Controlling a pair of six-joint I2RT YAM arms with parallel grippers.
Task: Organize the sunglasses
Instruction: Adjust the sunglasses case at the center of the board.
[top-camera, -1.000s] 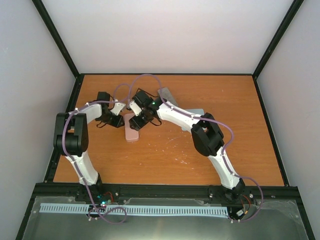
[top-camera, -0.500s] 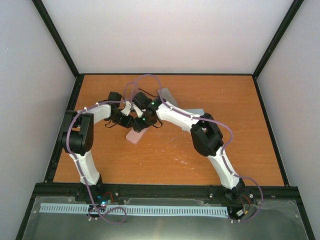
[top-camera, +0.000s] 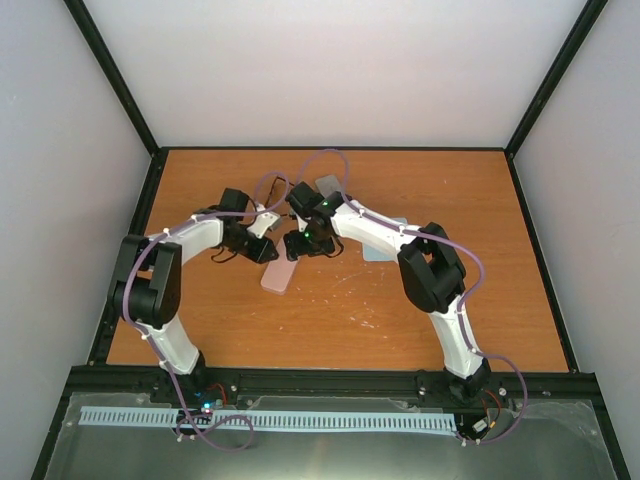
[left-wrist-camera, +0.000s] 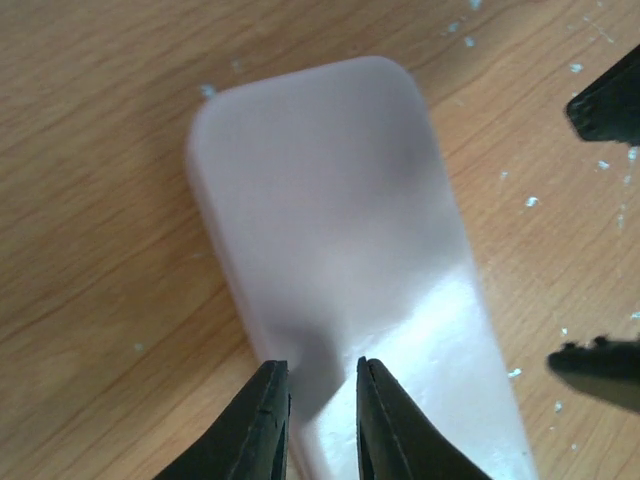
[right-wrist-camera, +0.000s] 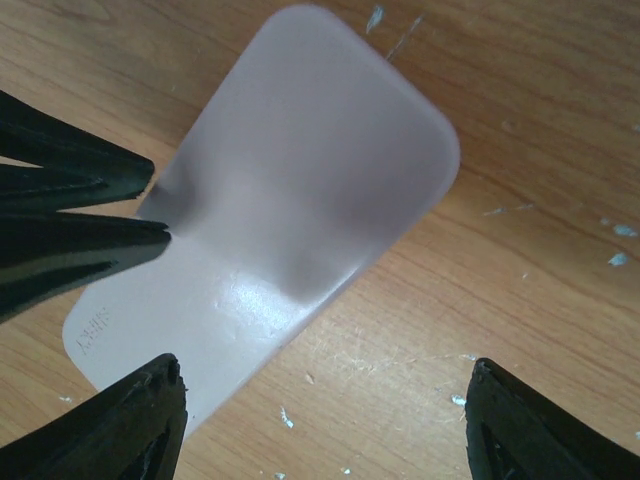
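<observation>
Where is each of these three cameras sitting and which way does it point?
Top: above and behind, looking down at the table; left arm and right arm show whole.
Left wrist: looks down at the pink case; left gripper at bottom.
Right wrist: looks down at that case; right gripper, spread wide, at bottom.
Both wrist views share the case and the other's fingers.

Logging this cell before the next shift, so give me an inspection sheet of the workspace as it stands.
Surface: wooden table, pale flecks and scuffs.
Job's things: sunglasses not made out in any view.
Clutter: pink case lying flat; grey case; light-blue cloth partly under the right arm.
Grippers: left gripper nearly closed at the pink case's long side, grip unclear; right gripper open over it.
Cables: purple cables looped above the grippers.
Surroundings: pale walls, black frame.
</observation>
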